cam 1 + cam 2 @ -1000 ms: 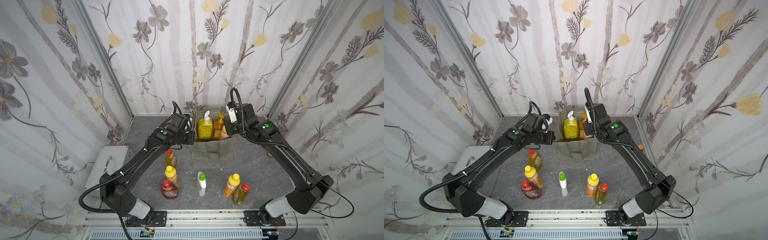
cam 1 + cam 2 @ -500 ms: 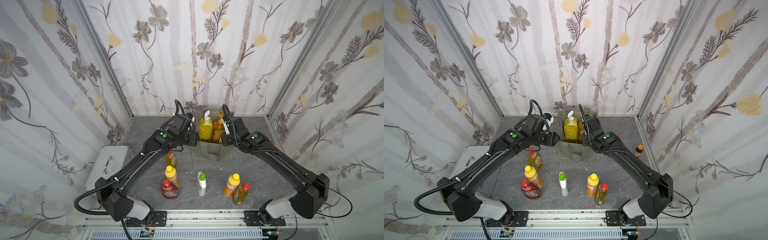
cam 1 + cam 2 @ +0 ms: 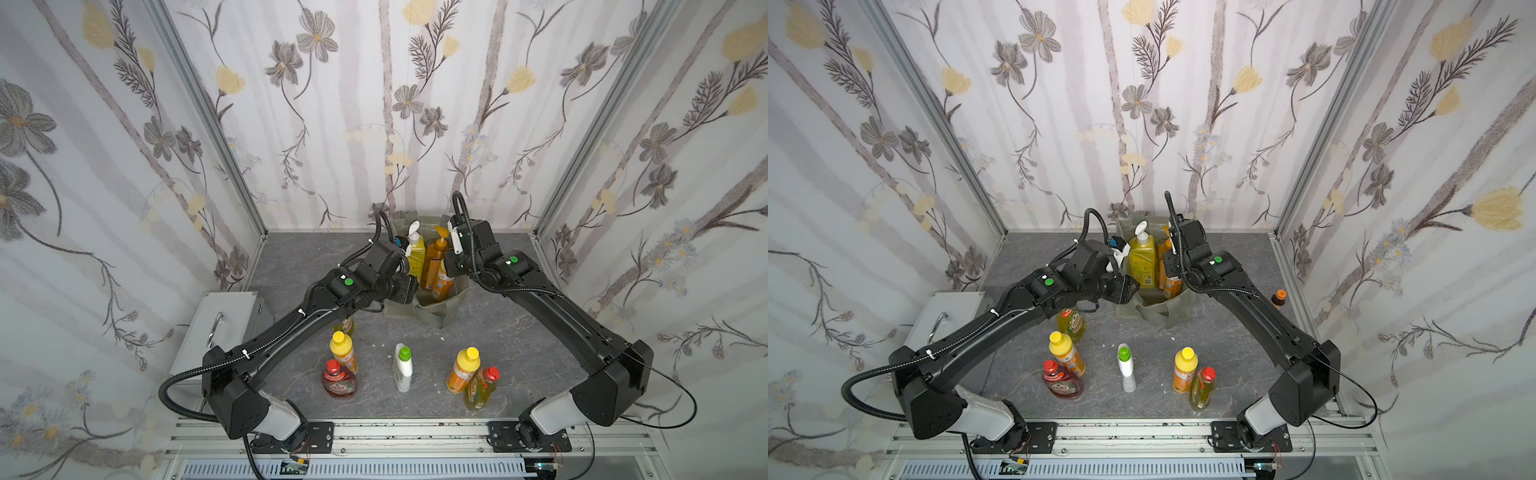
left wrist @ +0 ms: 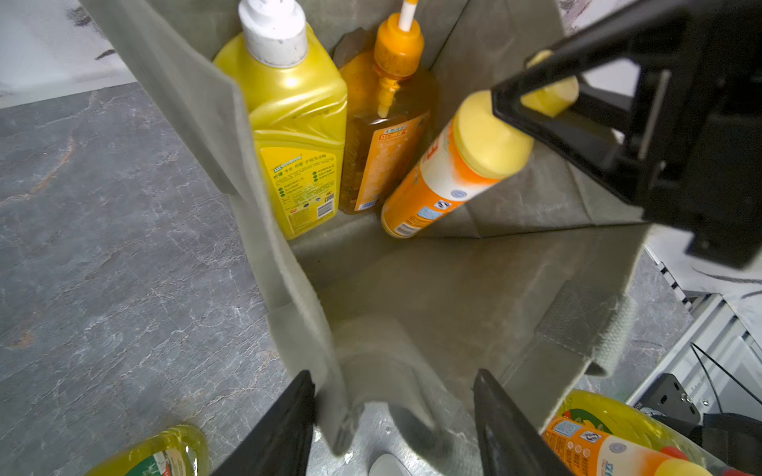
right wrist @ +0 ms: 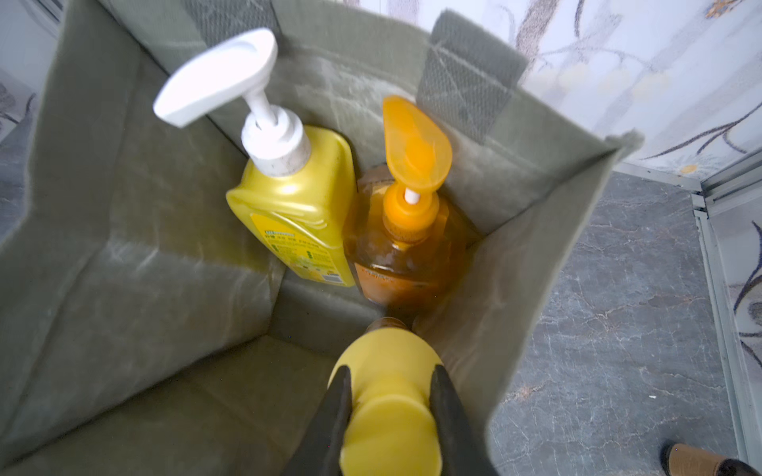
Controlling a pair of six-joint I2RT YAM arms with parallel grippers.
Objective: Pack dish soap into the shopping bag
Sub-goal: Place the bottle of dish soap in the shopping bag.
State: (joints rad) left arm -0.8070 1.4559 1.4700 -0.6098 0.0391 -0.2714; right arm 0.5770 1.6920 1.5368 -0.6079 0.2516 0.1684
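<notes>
1. Nearest the robot's base, five soap bottles stand on the grey table (image 3: 511, 345). A red bottle (image 3: 340, 381) has an orange yellow-capped bottle (image 3: 343, 352) just behind it, and a white green-capped bottle (image 3: 402, 370) is in the middle. On the right, a second orange bottle (image 3: 460, 371) stands just beside a yellow-green red-capped bottle (image 3: 478, 388).
2. Farther in, another yellow-green bottle (image 3: 1071, 325) stands partly under the left arm. A grey metal box (image 3: 224, 316) sits beside the table's left edge.
3. Beyond these stands the shopping bag (image 3: 434, 309), its mouth open. About level with it, a small brown orange-capped bottle (image 3: 1279, 298) stands by the right rail.
4. At the bag's near left rim, the left gripper (image 4: 391, 375) has its jaws spread. The rim fabric runs between them and is not pinched.
5. The right gripper (image 5: 389, 383) reaches down into the bag and pinches the yellow cap of a third orange bottle (image 4: 445, 173). This bottle is tilted, with its base low by the bag's floor.
6. Against the bag's far wall, a yellow pump bottle (image 5: 292, 206) and an orange pump bottle (image 5: 404, 251) stand upright, side by side.
</notes>
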